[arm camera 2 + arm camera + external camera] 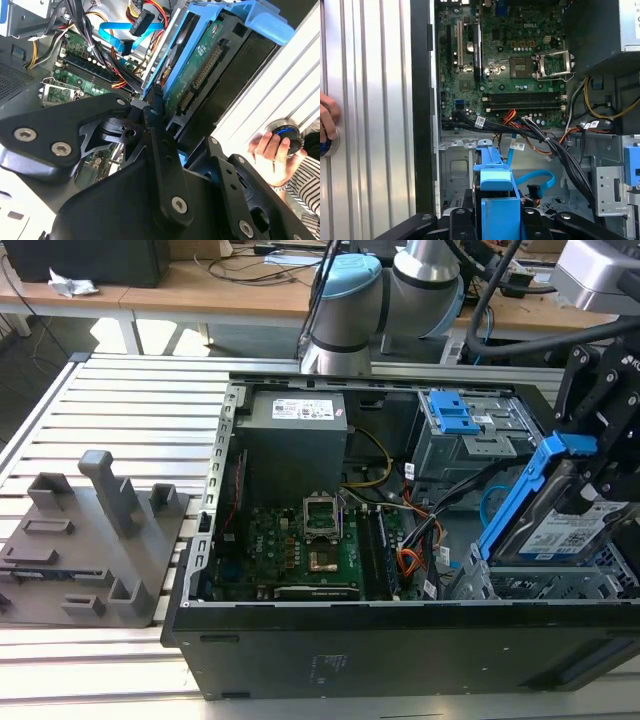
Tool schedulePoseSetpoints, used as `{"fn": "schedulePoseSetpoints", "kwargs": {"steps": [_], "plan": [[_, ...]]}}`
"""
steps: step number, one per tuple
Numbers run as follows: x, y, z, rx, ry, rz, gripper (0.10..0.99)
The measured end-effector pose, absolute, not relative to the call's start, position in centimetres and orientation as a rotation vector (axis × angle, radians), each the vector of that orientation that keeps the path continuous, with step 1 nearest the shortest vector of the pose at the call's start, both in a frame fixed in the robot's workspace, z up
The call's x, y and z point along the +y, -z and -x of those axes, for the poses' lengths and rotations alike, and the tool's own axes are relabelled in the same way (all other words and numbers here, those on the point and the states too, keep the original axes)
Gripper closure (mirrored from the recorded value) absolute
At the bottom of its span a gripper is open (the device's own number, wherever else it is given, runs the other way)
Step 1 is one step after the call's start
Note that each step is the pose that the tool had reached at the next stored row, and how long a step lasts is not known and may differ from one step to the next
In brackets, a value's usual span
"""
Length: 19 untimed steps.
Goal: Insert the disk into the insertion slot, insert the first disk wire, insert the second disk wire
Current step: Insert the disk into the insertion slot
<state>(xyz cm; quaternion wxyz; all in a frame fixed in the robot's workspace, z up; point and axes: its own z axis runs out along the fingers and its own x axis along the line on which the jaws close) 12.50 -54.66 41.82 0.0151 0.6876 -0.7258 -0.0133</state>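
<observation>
- One slatted metal table (130, 420) is carrying everything.
- An open black computer case (400, 650) is lying on its side, taking up the table's half toward the exterior view's right.
- The robot arm (350, 300) is rising at the table's far edge, behind the case.
- A grey moulded fixture (100, 540) is sitting near the table's edge on the exterior view's left, well apart from the case.
- A green motherboard (300, 550) is lying on the case floor, with a grey power supply (295, 440) beside it at the far wall.
- The insertion slot (540, 585) is sitting in the case's near corner on the exterior view's right.
- The disk (575, 530) is leaning steeply over that slot, its lower edge at the cage's top opening; I cannot tell whether it is entering.
- The gripper (497, 217) is closing its black fingers (462, 220) on the disk's blue carrier, one on each side.
- A light blue cable (535, 177) is looping on the case floor near the slot.
- The first disk wire's connector is lying by the light blue cable's loop.
- A person's hand (272, 150) is resting on a round button (285, 134) on the table beside the case.
</observation>
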Motion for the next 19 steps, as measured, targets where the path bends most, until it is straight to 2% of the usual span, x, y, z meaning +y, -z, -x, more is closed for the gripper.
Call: {"fn": "schedulePoseSetpoints", "kwargs": {"steps": [16,17,19], "plan": [[-54.7,-40.2,-12.5,-2.258,0.041,-2.140,0.722],[-54.7,-40.2,-12.5,-2.259,0.042,-2.140,0.647],[-54.7,-40.2,-12.5,-2.259,0.042,-2.140,0.647]]}}
